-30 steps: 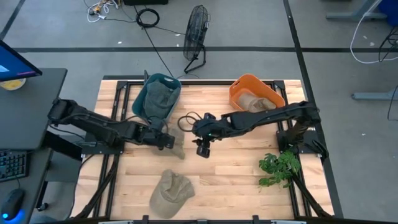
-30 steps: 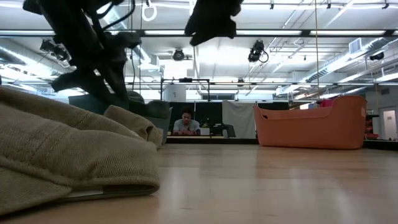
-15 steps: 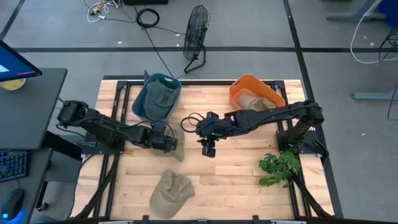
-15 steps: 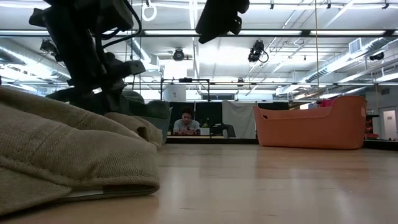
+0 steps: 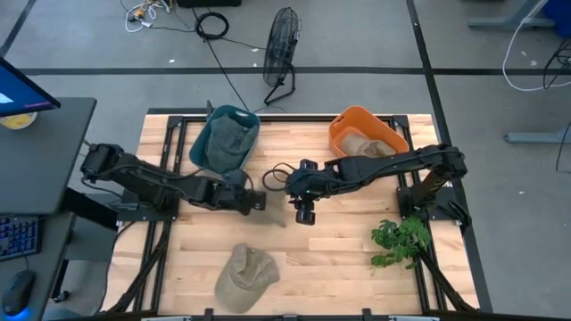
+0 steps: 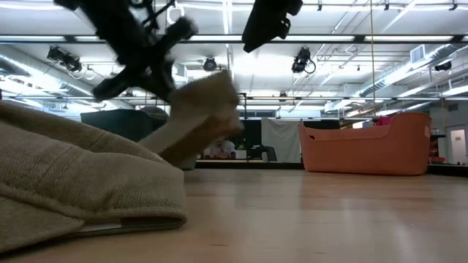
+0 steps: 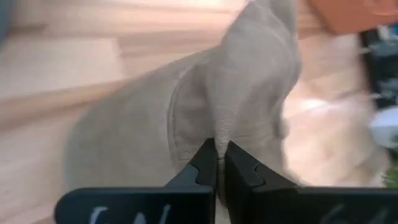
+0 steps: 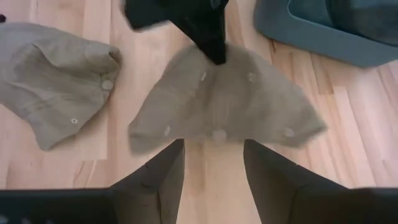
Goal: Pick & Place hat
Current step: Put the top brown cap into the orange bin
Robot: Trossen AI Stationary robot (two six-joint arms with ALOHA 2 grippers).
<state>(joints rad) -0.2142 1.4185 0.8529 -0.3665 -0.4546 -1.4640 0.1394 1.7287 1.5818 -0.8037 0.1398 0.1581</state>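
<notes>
My left gripper [image 5: 259,201] is shut on a tan hat [image 8: 224,106] at the table's middle; the hat also shows raised and tilted in the low view [image 6: 201,117]. My right gripper [image 5: 306,214] is open and empty, just right of and above that hat, its fingers [image 8: 155,180] pointing down at it. A second tan hat [image 5: 245,276] lies flat on its underside near the table's front edge. It also fills the low view's left [image 6: 73,183]. My left gripper pinches a raised fold of the hat's crown [image 7: 221,134] between its two shut fingers [image 7: 205,165]. It comes slanting from the table's left and above. The hat hangs tilted from the fingers, raised off the wood; its lowest edge is hidden behind the near hat.
A teal bin [image 5: 207,147] at the back left holds a hat. An orange bin [image 5: 343,125] at the back right holds another. A green plant [image 5: 400,241] lies at the right front. Bare wood lies between the bins and the front hat.
My left gripper has moved toward the table's right edge and risen, drawing the tan hat up from the table. The hat now stands tilted, where it lay low before. My right gripper has drifted a little toward the right edge.
</notes>
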